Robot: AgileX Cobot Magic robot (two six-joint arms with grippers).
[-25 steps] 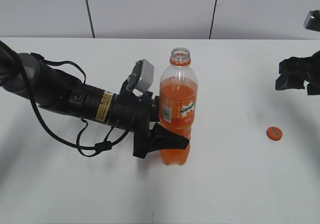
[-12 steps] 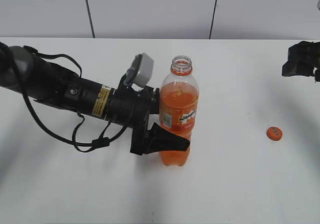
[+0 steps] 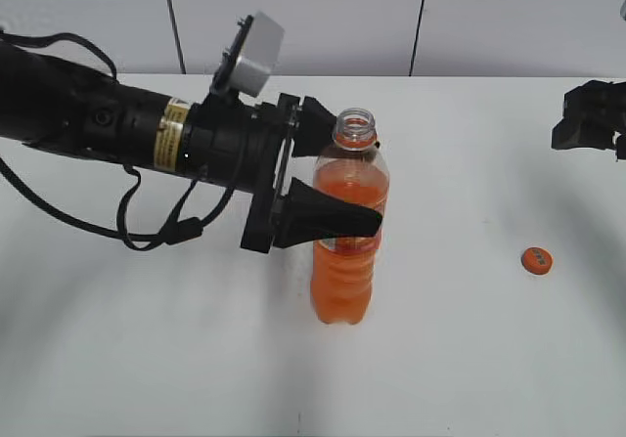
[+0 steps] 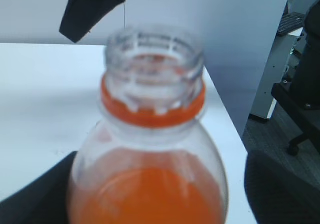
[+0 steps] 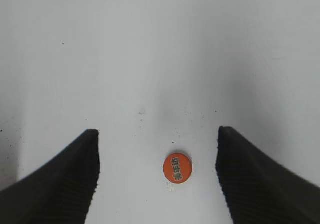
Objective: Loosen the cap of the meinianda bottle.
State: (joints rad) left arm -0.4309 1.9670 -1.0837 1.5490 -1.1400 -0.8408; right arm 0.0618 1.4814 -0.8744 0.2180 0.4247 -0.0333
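Observation:
The meinianda bottle (image 3: 342, 271) stands upright and uncapped on the white table, its open neck and orange neck ring filling the left wrist view (image 4: 152, 108). My left gripper (image 3: 352, 175) is open, with its fingers on either side of the bottle's upper body; in its wrist view (image 4: 155, 204) a gap shows beside the right finger. The orange cap (image 3: 536, 259) lies flat on the table to the right, apart from the bottle. My right gripper (image 3: 589, 129) is open and empty, hovering high with the cap (image 5: 177, 168) between its fingers (image 5: 157, 184) far below.
The white table (image 3: 469, 359) ends at a grey panelled wall at the back. A black chair (image 4: 300, 83) stands beyond the table edge in the left wrist view.
My left gripper has slid up from the bottle's lower body to its upper body while the bottle stayed standing on the table. The right gripper rose slightly at the right edge. The cap has not moved.

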